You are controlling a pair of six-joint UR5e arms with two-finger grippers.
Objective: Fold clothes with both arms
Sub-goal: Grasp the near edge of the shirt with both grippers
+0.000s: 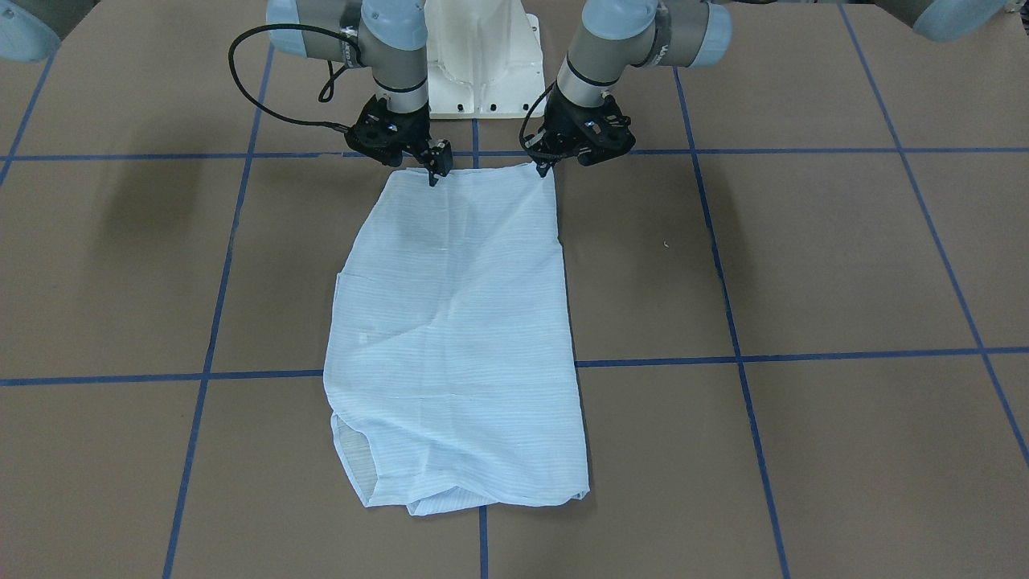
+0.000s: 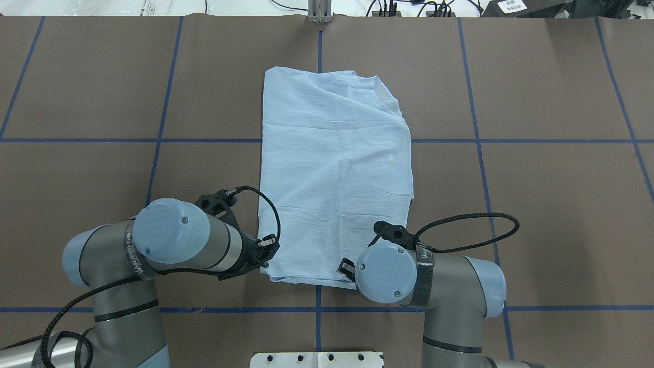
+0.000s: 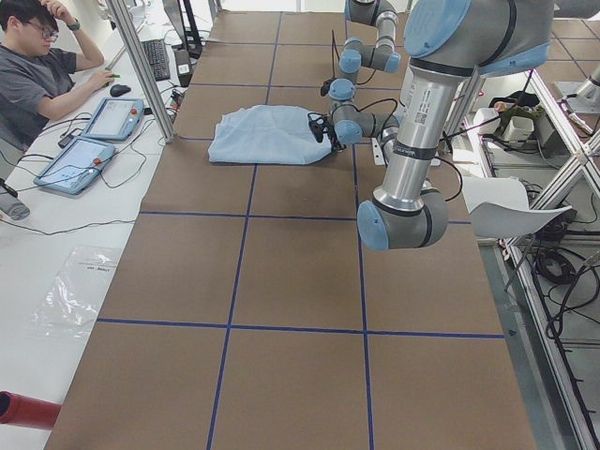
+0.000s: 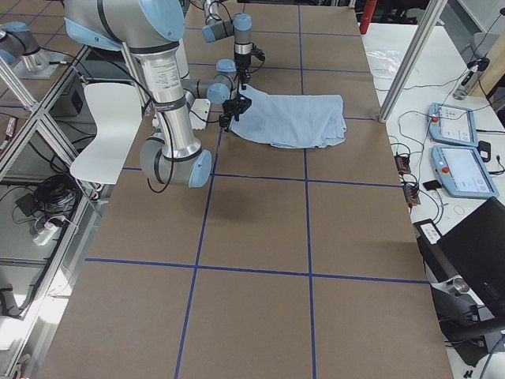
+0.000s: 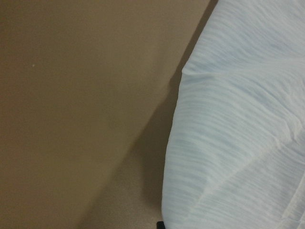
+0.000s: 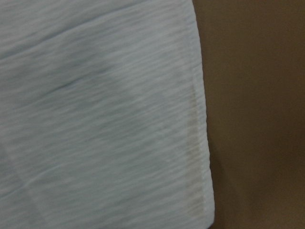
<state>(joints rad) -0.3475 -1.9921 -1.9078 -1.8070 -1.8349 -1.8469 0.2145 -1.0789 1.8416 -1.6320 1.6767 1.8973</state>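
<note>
Two tools are at the upper corners of the shirt (image 1: 458,338): left tool (image 1: 547,166) centre-right, right tool (image 1: 434,170) centre-left. Likely step: half-fold. Next, carry both corners down-frame evenly.

A pale-blue, finely striped shirt (image 1: 458,338) is laid flat, folded into a long rectangle that runs straight away from the white pedestal base (image 1: 481,60). Its far end is rumpled, with layers showing. The left gripper (image 1: 546,166) and right gripper (image 1: 434,174) are set at the two shirt corners nearest the base; the left one is closed; whether fabric is pinched in the right one cannot be made out. The left arm (image 2: 173,243) and right arm (image 2: 409,276) are bent low, either side of the base.
</note>
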